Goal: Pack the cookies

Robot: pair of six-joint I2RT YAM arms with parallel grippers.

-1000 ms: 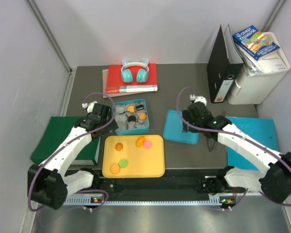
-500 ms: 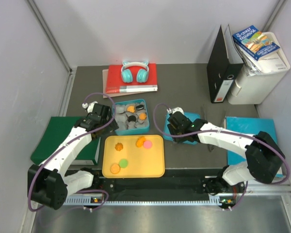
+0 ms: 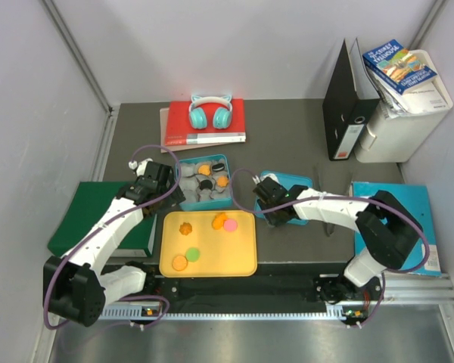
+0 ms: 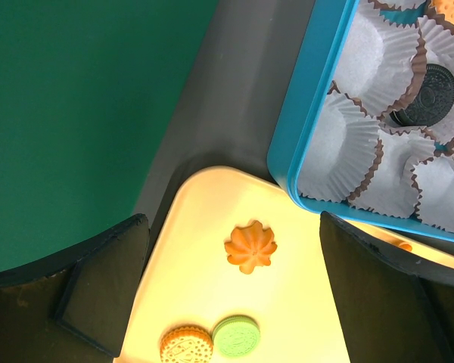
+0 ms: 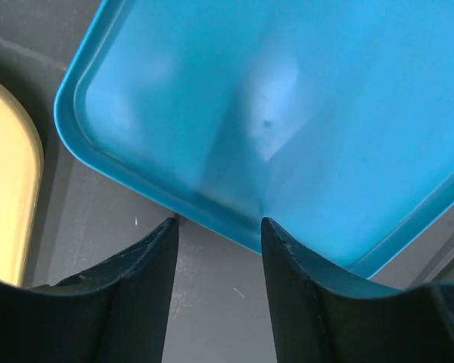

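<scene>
The right gripper, fingers apart, sits at the edge of the flat blue lid. The left gripper hangs wide apart over the yellow tray.

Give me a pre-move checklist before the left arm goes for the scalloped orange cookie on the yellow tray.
1. Opening of the left end effector: ok, its fingers stand wide apart.
2. Access to the scalloped orange cookie: ok, it lies flat on the yellow tray, in line with the gap and apart from the green cookie.
3. A free paper cup in the blue box: ok, several near that corner are empty.
4. Position of the right end effector: ok, it is at the edge of the blue lid, off the tray.
5. Right arm holding nothing: ok; jaws apart, tips at the lid's rim.
</scene>
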